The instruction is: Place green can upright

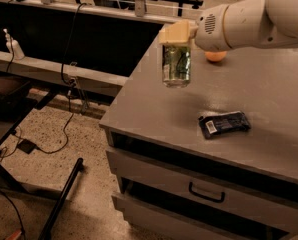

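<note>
Gripper [176,54] is up near the top centre of the camera view, at the end of the white arm [249,19] that comes in from the upper right. It's clamped on the green can [177,75] from the right: the tan gripper fingers hold the can's upper end. The can hangs roughly vertical, long axis up-down, silver end at the bottom. It's over the grey table [269,94], near the table's left edge and toward the back. There's a dark shadow patch on the tabletop just below and right of the can (can't tell whether the base is touching the surface or just off it). An orange fruit [215,56] sits on the table behind the arm, partly hidden by it, just right of the can. A dark blue snack packet [224,124] lies flat on the tabletop, closer to the front edge, to the right of the can and well apart from it. The table front has drawers, and the upper one carries a dark handle [206,194]. On the left there's speckled floor with black cables [54,144], and a small white bottle [11,44] stands on a low ledge.
</note>
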Robot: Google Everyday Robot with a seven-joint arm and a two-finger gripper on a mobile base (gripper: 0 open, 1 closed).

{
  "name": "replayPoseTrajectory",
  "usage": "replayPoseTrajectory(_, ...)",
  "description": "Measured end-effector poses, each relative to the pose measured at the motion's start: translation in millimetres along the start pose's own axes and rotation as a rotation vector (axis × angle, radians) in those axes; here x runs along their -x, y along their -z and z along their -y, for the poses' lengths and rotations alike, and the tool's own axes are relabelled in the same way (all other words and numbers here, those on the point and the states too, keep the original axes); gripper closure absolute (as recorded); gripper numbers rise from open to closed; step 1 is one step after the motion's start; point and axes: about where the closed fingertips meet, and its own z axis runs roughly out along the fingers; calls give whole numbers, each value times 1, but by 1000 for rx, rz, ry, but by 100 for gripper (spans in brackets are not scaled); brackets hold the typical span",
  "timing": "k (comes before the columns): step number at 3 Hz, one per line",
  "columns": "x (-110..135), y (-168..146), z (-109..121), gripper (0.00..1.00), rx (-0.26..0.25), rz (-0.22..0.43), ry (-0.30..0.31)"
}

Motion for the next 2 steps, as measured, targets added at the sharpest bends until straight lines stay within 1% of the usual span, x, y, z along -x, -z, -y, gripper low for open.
replayPoseTrajectory(1, 1, -5, 4, 100, 1, 35, 3)
replayPoseTrajectory(2, 15, 2, 6, 100, 78, 149, 57)
